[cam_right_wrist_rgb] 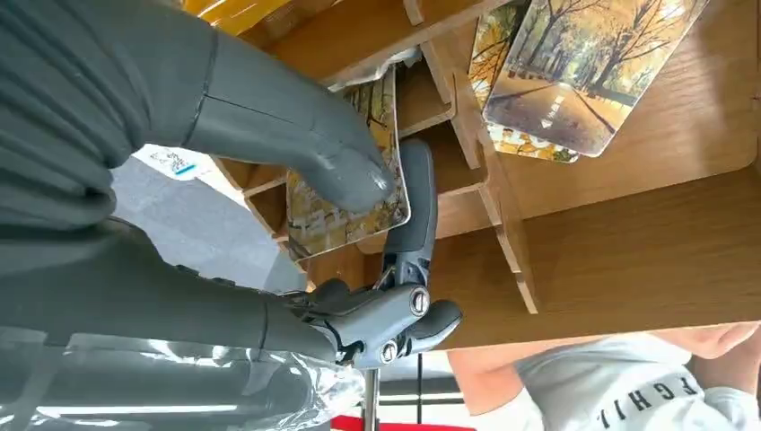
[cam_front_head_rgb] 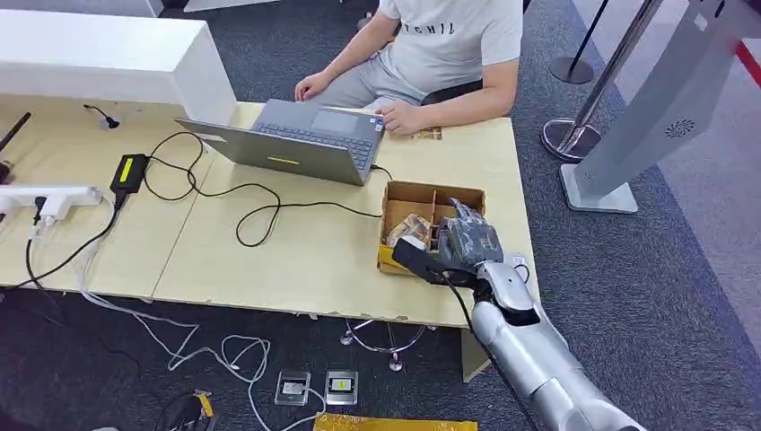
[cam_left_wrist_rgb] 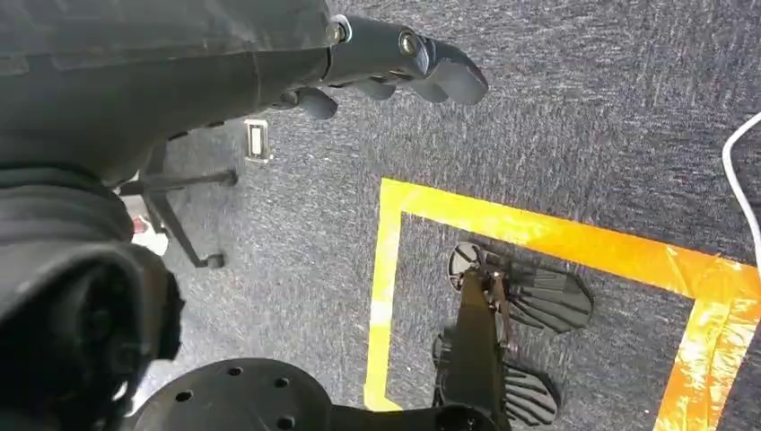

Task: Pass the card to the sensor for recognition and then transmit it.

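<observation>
Now: picking up step, judging by the grip.
Right hand (cam_right_wrist_rgb: 296, 233): pinching a tree-picture card (cam_right_wrist_rgb: 345, 193) between thumb and finger.
Card: sitting in a slot of the wooden box (cam_front_head_rgb: 408, 194) on the table (cam_front_head_rgb: 269, 260).
Left hand (cam_left_wrist_rgb: 395, 63): hanging over the carpet, fingers open, holding nothing.
Next: probably lifting the card out without bumping the dividers.
</observation>
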